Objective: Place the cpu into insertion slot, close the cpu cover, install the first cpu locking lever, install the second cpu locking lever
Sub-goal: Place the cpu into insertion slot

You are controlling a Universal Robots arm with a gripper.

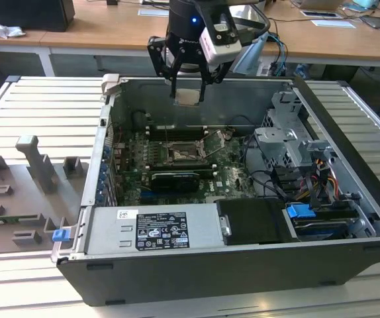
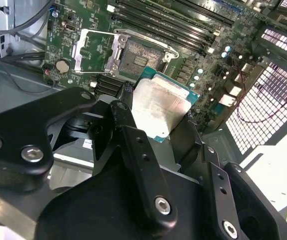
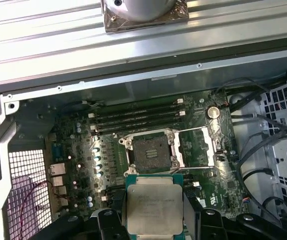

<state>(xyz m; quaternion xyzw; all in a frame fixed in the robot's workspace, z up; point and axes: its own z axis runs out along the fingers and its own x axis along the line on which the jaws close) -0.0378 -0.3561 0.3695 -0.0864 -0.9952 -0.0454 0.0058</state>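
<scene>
Above the insertion slot (image 3: 151, 152), pincer (image 1: 189, 99) clamps cpu (image 3: 152, 207) face-up.

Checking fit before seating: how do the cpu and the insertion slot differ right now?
The cpu has a pale metal face; the insertion slot has a dark centre in a silver frame. The cpu is held in the tool above the board; the slot sits on it, uncovered. Both are square.
</scene>
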